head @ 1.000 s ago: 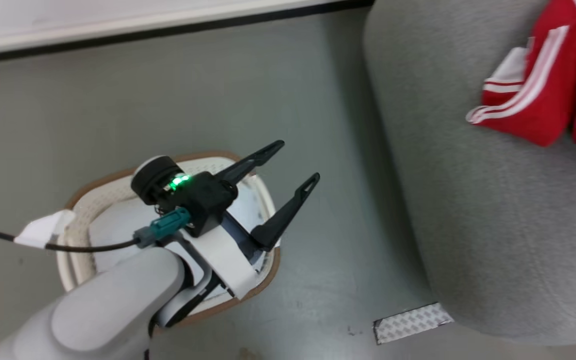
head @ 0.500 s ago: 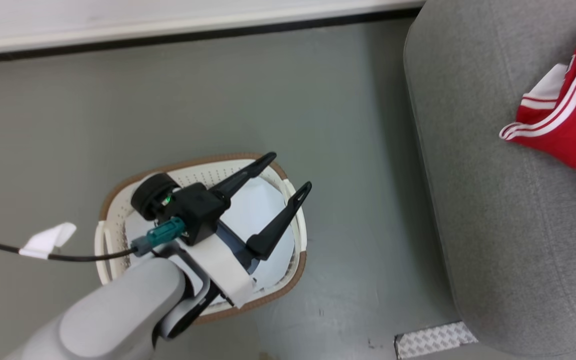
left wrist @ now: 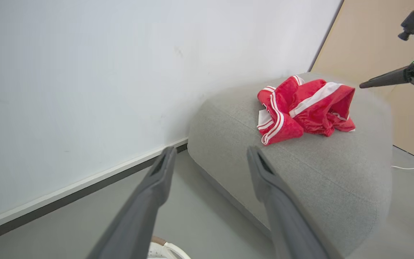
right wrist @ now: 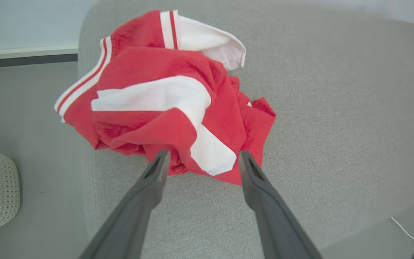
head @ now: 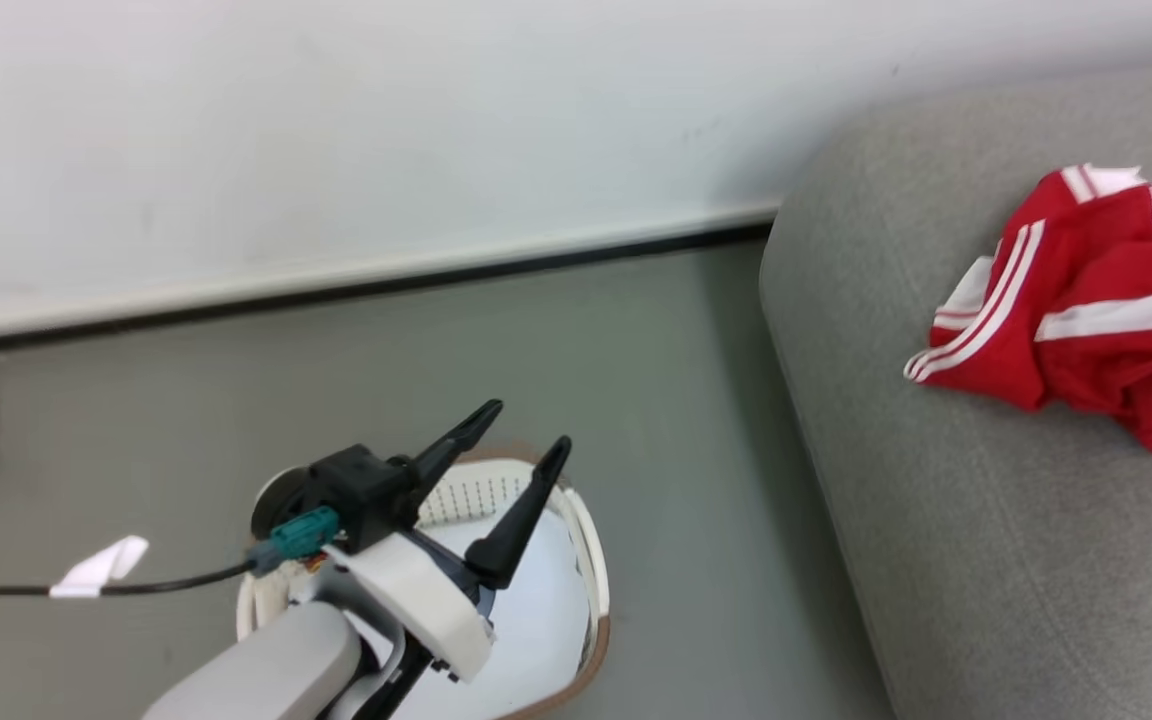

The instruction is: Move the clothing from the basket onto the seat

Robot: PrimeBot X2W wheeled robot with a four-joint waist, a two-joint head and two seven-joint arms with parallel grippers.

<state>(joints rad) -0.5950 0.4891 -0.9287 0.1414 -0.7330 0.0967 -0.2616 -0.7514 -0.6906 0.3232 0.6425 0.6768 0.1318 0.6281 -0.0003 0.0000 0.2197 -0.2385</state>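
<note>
Clearly the clothing (right wrist: 164, 97) lies crumpled on the seat (right wrist: 336, 108), its near edge seen between the right gripper's (right wrist: 204, 154) spread, empty fingers. Left gripper (head: 526, 427), also parted and empty, hovers over the basket (head: 586, 560).

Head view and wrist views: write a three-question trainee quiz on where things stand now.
1. True or false: the red clothing lies on the grey seat.
2. The right tool is: A) shut on cloth, B) open and empty beside the clothing, C) inside the basket.
3. Which tool is poised above the basket?

Key: 1 true; 2 B; 3 the left tool.
</note>
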